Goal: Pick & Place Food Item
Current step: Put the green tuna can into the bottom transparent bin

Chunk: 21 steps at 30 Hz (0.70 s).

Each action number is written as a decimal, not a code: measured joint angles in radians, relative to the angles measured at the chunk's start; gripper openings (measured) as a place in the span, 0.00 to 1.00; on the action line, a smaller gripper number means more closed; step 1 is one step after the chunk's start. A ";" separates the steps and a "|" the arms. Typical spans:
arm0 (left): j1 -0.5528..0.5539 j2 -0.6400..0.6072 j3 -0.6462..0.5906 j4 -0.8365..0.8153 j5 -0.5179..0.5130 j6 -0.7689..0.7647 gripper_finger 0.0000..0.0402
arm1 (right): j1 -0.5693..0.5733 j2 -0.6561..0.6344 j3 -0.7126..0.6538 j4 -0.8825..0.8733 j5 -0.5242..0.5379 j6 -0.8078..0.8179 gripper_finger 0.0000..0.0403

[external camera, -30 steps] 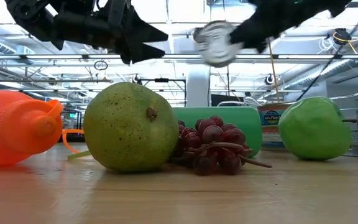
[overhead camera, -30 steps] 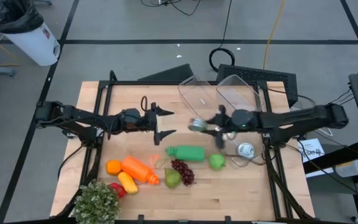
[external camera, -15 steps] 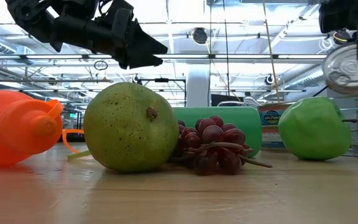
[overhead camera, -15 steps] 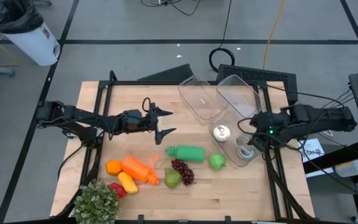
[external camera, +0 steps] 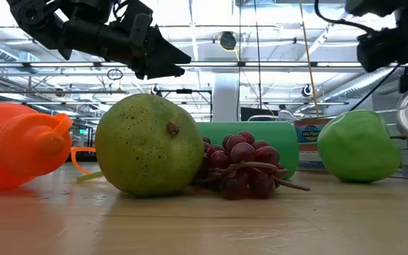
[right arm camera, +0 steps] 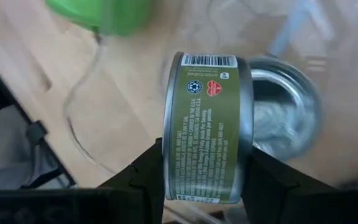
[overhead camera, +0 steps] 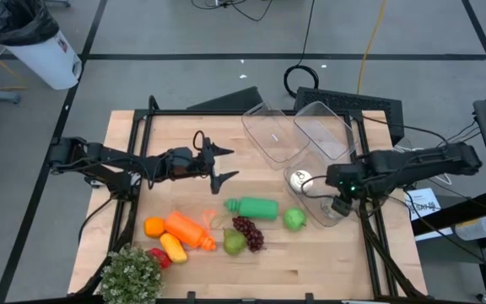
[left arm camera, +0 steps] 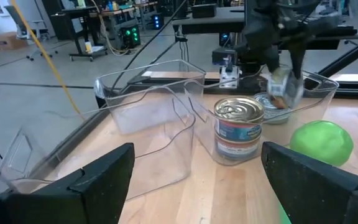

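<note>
Clamped between the right gripper's (right arm camera: 202, 177) jaws, a green-labelled can (right arm camera: 207, 127) hangs above a clear tub (overhead camera: 326, 211) holding another can (right arm camera: 286, 106), near the green apple (overhead camera: 294, 219). Across the table, the left gripper (overhead camera: 223, 164) hovers, jaws spread wide, empty.

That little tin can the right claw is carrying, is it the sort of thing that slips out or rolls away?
Probably slippery: the can is smooth metal with a glossy label, pinched on its flat ends by the right gripper. It is round and held on its side, so if dropped it would likely roll. It looks rigid, unlikely to crush.
</note>
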 joint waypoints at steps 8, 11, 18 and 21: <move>0.000 0.000 0.000 -0.007 0.001 -0.001 0.87 | 0.001 0.088 -0.007 0.173 -0.086 -0.090 0.36; 0.000 0.000 0.000 -0.007 0.001 0.000 0.87 | 0.001 0.097 -0.008 0.185 -0.083 -0.102 0.36; 0.000 0.000 0.000 -0.015 0.001 0.000 0.87 | 0.001 0.098 -0.008 0.191 -0.082 -0.136 0.53; 0.000 0.000 0.000 -0.031 0.002 -0.001 0.87 | 0.001 0.098 -0.008 0.159 -0.082 -0.126 0.71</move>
